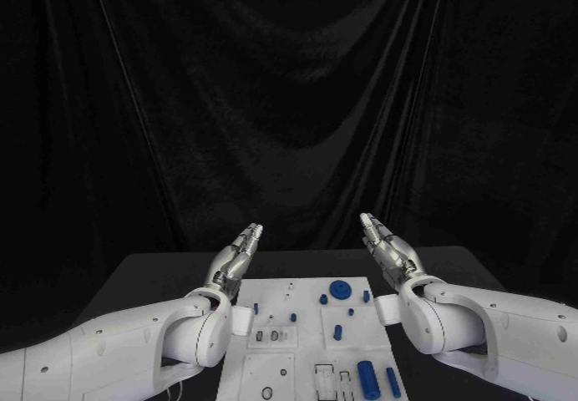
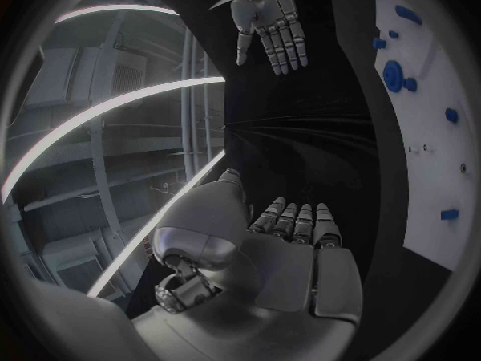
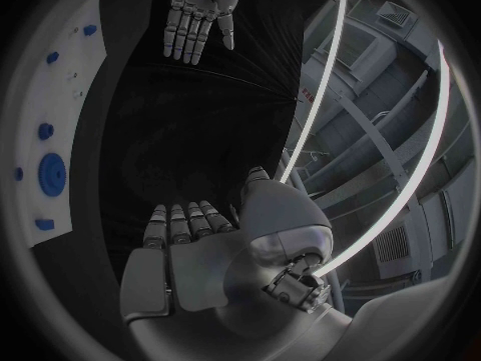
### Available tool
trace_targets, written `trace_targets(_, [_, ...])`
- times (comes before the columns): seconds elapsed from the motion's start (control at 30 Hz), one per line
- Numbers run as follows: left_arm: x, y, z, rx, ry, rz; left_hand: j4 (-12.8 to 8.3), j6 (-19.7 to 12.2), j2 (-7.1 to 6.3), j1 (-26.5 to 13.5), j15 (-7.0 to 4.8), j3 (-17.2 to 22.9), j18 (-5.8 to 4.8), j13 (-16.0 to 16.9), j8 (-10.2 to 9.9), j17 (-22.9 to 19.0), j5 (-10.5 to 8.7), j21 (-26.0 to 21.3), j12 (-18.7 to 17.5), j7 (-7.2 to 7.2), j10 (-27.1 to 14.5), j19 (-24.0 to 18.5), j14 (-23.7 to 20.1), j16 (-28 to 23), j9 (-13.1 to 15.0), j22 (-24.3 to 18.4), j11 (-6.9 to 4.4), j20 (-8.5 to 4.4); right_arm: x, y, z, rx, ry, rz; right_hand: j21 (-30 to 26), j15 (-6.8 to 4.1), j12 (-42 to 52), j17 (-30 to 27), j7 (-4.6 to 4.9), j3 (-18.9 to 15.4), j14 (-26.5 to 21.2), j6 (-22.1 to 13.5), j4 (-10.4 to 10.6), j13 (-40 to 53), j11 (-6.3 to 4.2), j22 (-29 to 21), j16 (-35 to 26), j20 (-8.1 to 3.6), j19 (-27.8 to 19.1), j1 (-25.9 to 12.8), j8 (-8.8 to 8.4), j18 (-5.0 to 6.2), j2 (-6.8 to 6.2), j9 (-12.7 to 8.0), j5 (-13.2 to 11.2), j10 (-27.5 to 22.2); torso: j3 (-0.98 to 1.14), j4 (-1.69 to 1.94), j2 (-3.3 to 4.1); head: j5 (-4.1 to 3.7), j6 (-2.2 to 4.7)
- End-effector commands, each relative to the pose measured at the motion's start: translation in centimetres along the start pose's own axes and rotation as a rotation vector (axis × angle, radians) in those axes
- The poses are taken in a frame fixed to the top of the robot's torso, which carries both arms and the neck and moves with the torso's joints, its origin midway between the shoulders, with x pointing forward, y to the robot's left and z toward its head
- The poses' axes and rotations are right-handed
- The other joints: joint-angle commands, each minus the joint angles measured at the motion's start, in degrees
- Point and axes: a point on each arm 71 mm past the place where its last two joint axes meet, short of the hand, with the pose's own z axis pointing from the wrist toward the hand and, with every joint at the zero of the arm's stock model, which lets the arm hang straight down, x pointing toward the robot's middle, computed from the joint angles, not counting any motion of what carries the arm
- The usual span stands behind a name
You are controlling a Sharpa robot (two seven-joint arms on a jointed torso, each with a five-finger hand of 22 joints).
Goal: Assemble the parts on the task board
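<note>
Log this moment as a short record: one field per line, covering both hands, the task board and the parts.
left hand: raised above the far end of the board, fingers straight and together, holding nothing
right hand: raised likewise on the other side, fingers straight, holding nothing
task board: white plate lying flat on the black table between the two arms
parts: blue pieces on the board, among them a round disc near the far end and a long cylinder near the near end
contact: neither hand touches the board or any part
</note>
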Motion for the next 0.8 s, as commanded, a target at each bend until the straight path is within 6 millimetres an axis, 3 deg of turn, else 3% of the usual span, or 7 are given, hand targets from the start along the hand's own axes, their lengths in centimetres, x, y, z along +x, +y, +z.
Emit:
trace_targets(0.03, [0.9, -0.9, 0.3, 0.092, 0.149, -0.155, 0.3, 0.3, -0.03, 0.9, -1.77, -0.3, 1.13, 0.1, 0.2, -0.1, 0.21, -0.2, 0.2, -0.19, -0.1, 0.0, 0.0, -0.2, 0.1, -0.1, -0.49, 0.52, 0.4, 0.2, 0.1, -0.003, 0.069, 0.079, -0.4, -3.13, 0.3, -0.1, 1.07, -0.5, 0.0, 0.4, 0.2, 0.1, 1.11, -0.1, -0.2, 1.24, 0.0, 1.3, 0.08, 0.66, 0.09, 0.1, 0.1, -0.1, 0.01, 0.00, 0.00, 0.01, 0.00])
trace_targets(0.37, [1.1, -1.1, 0.4, 0.125, 0.238, -0.229, 0.3, 0.5, -0.28, 1.4, -1.45, -0.5, 1.78, 0.0, 0.1, -0.1, 0.13, -0.2, 0.0, -0.43, -0.1, 0.0, 0.0, -0.2, 0.1, -0.1, -0.45, 1.50, 0.4, 0.2, 0.1, -0.003, 0.070, 0.079, -0.4, -0.81, 1.3, -0.1, 3.03, -0.3, 0.0, 2.1, 0.1, 0.3, 3.21, -0.1, -0.2, 4.00, 0.0, 2.6, 0.85, 1.07, -0.36, 0.6, 0.7, 0.0, 0.01, 0.00, 0.00, 0.01, 0.00])
trace_targets(0.43, [0.4, -0.3, 0.5, 0.123, 0.267, -0.275, 0.3, 0.6, -0.30, 1.5, -1.34, -0.5, 1.95, 0.0, 0.2, -0.1, 0.12, -0.2, 0.0, -0.35, -0.1, 0.0, 0.0, -0.2, 0.1, -0.1, -0.39, 1.77, -0.4, -0.2, 0.2, 0.053, 0.147, 0.109, -0.4, 0.08, 1.6, -0.1, 3.66, -0.2, 0.0, 2.3, 0.1, 0.3, 3.94, -0.1, -0.2, 4.80, 0.0, 3.3, 1.05, 1.02, -0.51, 0.6, 1.3, 0.1, -0.06, 0.06, -0.07, 0.10, -0.89])
trace_targets(0.47, [0.4, -0.2, 0.5, 0.123, 0.269, -0.277, 0.3, 0.8, -0.38, 1.6, -1.21, -0.5, 2.13, 0.0, 0.2, -0.1, 0.14, -0.2, 0.0, -0.29, -0.1, 0.0, 0.0, -0.2, 0.1, -0.1, -0.27, 2.07, -0.4, -0.2, 0.2, 0.053, 0.157, 0.102, -0.4, 1.80, 2.0, -0.1, 4.56, -0.1, 0.0, 2.4, 0.2, 0.4, 5.13, -0.1, -0.2, 6.48, 0.0, 3.9, 1.27, 0.96, -0.75, 0.6, 1.6, 0.1, -0.07, 0.06, -0.07, 0.09, -0.87])
trace_targets(0.73, [0.0, -0.3, 0.3, 0.133, 0.287, -0.268, 0.3, 0.6, -0.47, 2.8, -0.05, -0.6, 3.50, -0.1, 0.0, -0.1, 0.21, -0.2, -0.7, -0.50, 0.0, 0.0, 0.0, -0.2, 0.1, -0.1, 0.00, 4.62, -0.6, 0.1, 0.3, -0.005, 0.261, -0.024, 0.5, 8.05, 4.4, 0.0, 6.30, 0.5, 0.1, 3.3, 0.0, 0.7, 9.31, 0.6, -0.1, 13.32, 1.2, 7.4, 2.23, 1.60, -1.78, 0.8, 3.0, 0.6, -0.06, -0.02, -0.06, 0.27, -1.11])
trace_targets(0.77, [-0.2, -0.4, 0.2, 0.140, 0.295, -0.253, 0.3, 0.6, -0.48, 2.9, 0.05, -0.6, 3.58, -0.1, -0.1, -0.1, 0.22, -0.2, -0.8, -0.56, 0.0, 0.0, 0.0, -0.2, 0.1, -0.1, 0.05, 4.77, -0.7, 0.2, 0.4, -0.025, 0.284, -0.064, 1.7, 10.78, 5.6, 0.3, 6.91, 1.0, 0.9, 3.9, 0.0, 0.9, 10.16, 1.3, 0.5, 15.46, 3.4, 10.0, 2.62, 1.31, -2.52, 0.9, 4.4, 0.9, -0.06, -0.05, -0.06, 0.33, -1.13])
trace_targets(0.8, [-0.3, -0.4, 0.2, 0.144, 0.299, -0.245, 0.3, 0.5, -0.48, 3.0, 0.16, -0.6, 3.62, -0.2, -0.1, -0.1, 0.26, -0.2, -0.8, -0.62, 0.0, 0.0, 0.0, -0.2, 0.0, -0.1, 0.05, 4.90, -0.7, 0.3, 0.4, -0.036, 0.296, -0.086, 2.2, 11.90, 6.1, 0.6, 6.80, 1.2, 1.8, 4.1, 0.0, 0.9, 10.43, 1.6, 1.0, 16.41, 4.5, 11.2, 2.75, 1.17, -2.90, 0.9, 4.9, 1.2, -0.05, -0.04, -0.06, 0.32, -1.13])
